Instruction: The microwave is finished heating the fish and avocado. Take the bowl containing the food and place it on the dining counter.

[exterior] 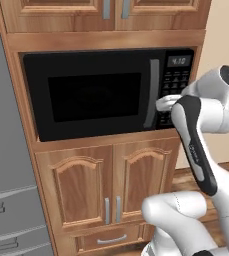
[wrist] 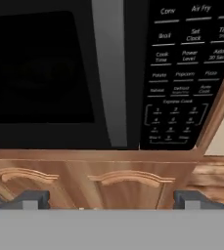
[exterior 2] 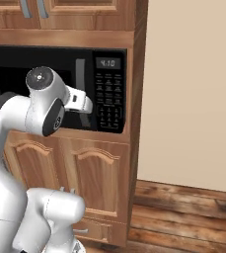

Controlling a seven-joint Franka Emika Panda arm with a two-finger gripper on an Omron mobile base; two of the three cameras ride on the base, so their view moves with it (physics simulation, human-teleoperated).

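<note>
The black microwave [exterior: 93, 95] [exterior 2: 8, 79] [wrist: 40, 68] sits built into wooden cabinetry with its dark glass door shut. Its vertical grey handle [exterior: 153, 92] [wrist: 111, 73] runs beside the keypad [exterior: 176, 82] [exterior 2: 109, 96] [wrist: 179, 83]. My gripper [exterior: 167, 102] [exterior 2: 86, 105] [wrist: 111, 200] hovers just in front of the handle's lower half, open, its fingertips [wrist: 33, 197] spread wide with nothing between them. The bowl, fish and avocado are hidden behind the shut door. The dining counter is out of view.
A tall grey refrigerator [exterior: 6, 150] stands left of the microwave. Wooden cabinet doors [exterior: 111, 185] [wrist: 128, 183] lie below it and more above. To the right are a beige wall [exterior 2: 193, 89] and a wooden floor [exterior 2: 183, 212].
</note>
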